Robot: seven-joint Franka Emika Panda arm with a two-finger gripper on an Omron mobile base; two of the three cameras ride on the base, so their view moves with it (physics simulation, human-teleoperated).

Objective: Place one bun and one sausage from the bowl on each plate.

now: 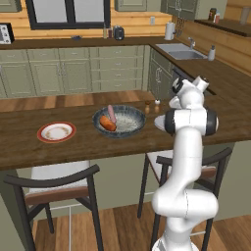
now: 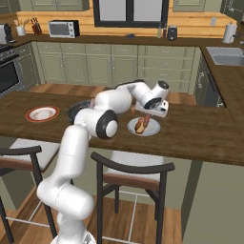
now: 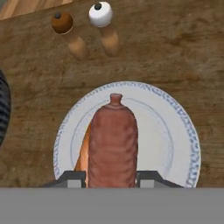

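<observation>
Reddish-brown sausage (image 3: 113, 140) fills the near foreground, clamped in the gripper (image 3: 111, 177) jaws above the white plate (image 3: 175, 131) holding a bun (image 3: 83, 153). Next: lower, release.

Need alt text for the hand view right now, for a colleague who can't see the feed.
A reddish-brown sausage stands between the gripper fingers, held just above a white plate where a tan bun already lies. Beyond the plate, two shakers, one brown-topped and one white-topped, stand on the wooden counter.
</observation>
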